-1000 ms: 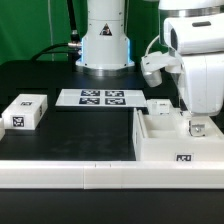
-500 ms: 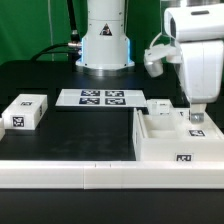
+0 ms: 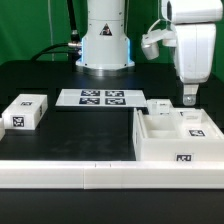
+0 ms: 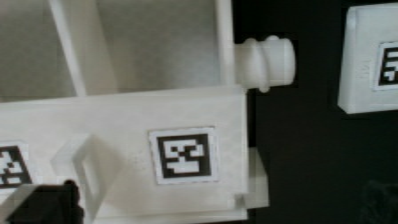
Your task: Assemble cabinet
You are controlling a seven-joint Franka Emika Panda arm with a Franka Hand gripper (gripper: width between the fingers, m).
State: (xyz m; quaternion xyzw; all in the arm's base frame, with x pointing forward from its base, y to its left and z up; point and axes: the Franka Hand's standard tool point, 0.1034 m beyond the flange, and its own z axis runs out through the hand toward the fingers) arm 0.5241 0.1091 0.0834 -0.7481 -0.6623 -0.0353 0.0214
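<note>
The arm points straight down, with the gripper over the white cabinet. Its jaws are apart.

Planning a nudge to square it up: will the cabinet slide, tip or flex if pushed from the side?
Likely slides rather than tips: the cabinet sits low and wide on the table. Probably stiff, given its thick white walls. The side peg may snag.
</note>
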